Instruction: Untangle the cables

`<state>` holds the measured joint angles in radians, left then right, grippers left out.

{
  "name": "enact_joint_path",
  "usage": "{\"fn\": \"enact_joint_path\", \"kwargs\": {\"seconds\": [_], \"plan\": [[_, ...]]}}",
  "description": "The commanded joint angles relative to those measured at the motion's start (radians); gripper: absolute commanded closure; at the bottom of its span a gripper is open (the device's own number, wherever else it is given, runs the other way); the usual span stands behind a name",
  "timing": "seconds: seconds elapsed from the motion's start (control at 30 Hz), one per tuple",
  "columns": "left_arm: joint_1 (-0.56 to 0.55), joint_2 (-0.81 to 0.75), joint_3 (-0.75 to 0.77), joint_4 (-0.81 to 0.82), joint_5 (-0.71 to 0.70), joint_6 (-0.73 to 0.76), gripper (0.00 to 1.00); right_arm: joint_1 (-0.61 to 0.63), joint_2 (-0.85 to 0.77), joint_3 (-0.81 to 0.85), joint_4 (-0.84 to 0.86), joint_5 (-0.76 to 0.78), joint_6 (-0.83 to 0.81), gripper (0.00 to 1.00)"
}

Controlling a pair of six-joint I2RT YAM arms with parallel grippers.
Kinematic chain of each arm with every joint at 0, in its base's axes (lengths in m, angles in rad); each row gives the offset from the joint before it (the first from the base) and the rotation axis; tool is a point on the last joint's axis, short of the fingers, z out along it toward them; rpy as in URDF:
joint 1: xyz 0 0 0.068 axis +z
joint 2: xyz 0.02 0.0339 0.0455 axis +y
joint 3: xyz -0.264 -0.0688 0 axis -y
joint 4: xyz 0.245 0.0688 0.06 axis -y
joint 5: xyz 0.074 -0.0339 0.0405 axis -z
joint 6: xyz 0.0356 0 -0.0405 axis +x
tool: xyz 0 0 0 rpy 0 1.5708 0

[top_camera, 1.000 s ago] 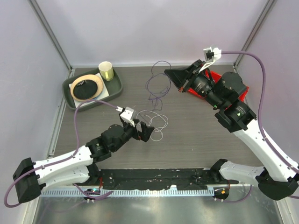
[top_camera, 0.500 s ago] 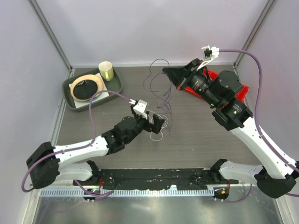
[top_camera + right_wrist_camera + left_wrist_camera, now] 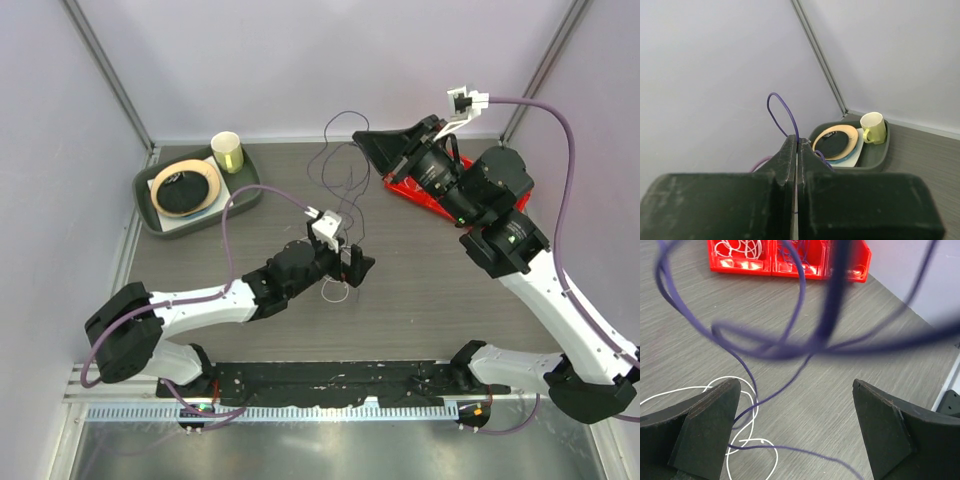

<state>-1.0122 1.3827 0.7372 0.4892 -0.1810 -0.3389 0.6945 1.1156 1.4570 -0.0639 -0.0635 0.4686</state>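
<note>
Grey wood-grain desk (image 3: 420, 290), centre frame: the right tool (image 3: 359, 142), pinched shut on the purple cable (image 3: 760, 346), holds it raised, apparently so the left tool (image 3: 357, 266), fingers apart, can reach the hanging strands.

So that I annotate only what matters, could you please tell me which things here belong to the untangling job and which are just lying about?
Job:
- purple cable, pinched in the shut right gripper
- white cable, below the open left gripper
- red bin, likely, since it holds cables

Lying about:
- tray
- plate
- cup
</note>
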Motion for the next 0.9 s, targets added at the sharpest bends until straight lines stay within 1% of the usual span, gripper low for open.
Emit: {"fn": "enact_joint_path", "kwargs": {"seconds": [0.0, 0.03, 0.1, 0.13, 0.17, 0.27, 0.33, 0.43, 0.5, 0.53, 0.6, 0.63, 0.7, 0.77, 0.8, 0.83, 0.87], "plan": [[0.001, -0.001, 0.013, 0.098, 0.029, -0.020, 0.00, 0.003, 0.003, 0.059, 0.087, 0.010, 0.016, 0.99], [0.001, 0.009, 0.005, 0.100, 0.006, -0.020, 0.00, 0.003, 0.004, 0.059, 0.091, 0.007, 0.024, 0.99], [0.001, 0.018, 0.010, 0.083, -0.015, -0.020, 0.06, 0.003, 0.006, 0.069, 0.095, 0.005, 0.027, 0.99], [0.000, 0.024, 0.011, 0.066, -0.031, -0.020, 0.10, 0.003, 0.006, 0.075, 0.095, 0.005, 0.025, 0.99], [0.001, 0.032, 0.010, 0.062, -0.040, -0.020, 0.18, 0.003, 0.006, 0.089, 0.092, 0.008, 0.021, 0.99], [0.001, 0.058, -0.008, 0.087, -0.081, -0.034, 0.28, 0.002, 0.003, 0.108, 0.084, 0.007, 0.015, 0.99], [0.001, 0.068, -0.012, 0.112, -0.081, -0.037, 0.32, 0.004, -0.002, 0.108, 0.085, -0.001, 0.018, 0.99], [0.001, 0.082, -0.010, 0.132, -0.028, -0.031, 0.35, 0.003, -0.007, 0.108, 0.082, 0.007, 0.016, 0.99], [0.001, 0.088, -0.009, 0.143, -0.008, -0.035, 0.51, 0.003, -0.011, 0.108, 0.076, 0.022, 0.002, 0.99], [0.001, 0.088, -0.010, 0.141, -0.015, -0.037, 0.69, 0.003, -0.017, 0.108, 0.072, 0.037, -0.002, 0.99], [0.001, 0.087, -0.022, 0.143, -0.043, -0.037, 0.86, 0.003, -0.023, 0.100, 0.072, 0.054, -0.015, 0.99], [0.001, 0.085, -0.030, 0.144, -0.054, -0.037, 0.99, 0.002, -0.033, 0.097, 0.072, 0.059, -0.019, 0.99], [0.001, 0.072, -0.051, 0.114, -0.098, -0.046, 1.00, 0.002, -0.037, 0.097, 0.072, 0.115, -0.048, 0.99], [0.001, 0.035, -0.085, 0.075, -0.123, -0.054, 1.00, 0.003, -0.037, 0.112, 0.010, 0.210, -0.082, 0.99], [0.001, 0.021, -0.103, 0.037, -0.162, -0.075, 1.00, 0.003, -0.036, 0.118, -0.003, 0.258, -0.102, 0.99], [0.000, -0.017, -0.123, 0.016, -0.191, -0.090, 1.00, 0.003, -0.033, 0.129, -0.031, 0.308, -0.161, 0.99], [0.001, -0.040, -0.165, -0.016, -0.219, -0.115, 1.00, 0.003, -0.019, 0.137, -0.051, 0.432, -0.198, 0.99]]}}
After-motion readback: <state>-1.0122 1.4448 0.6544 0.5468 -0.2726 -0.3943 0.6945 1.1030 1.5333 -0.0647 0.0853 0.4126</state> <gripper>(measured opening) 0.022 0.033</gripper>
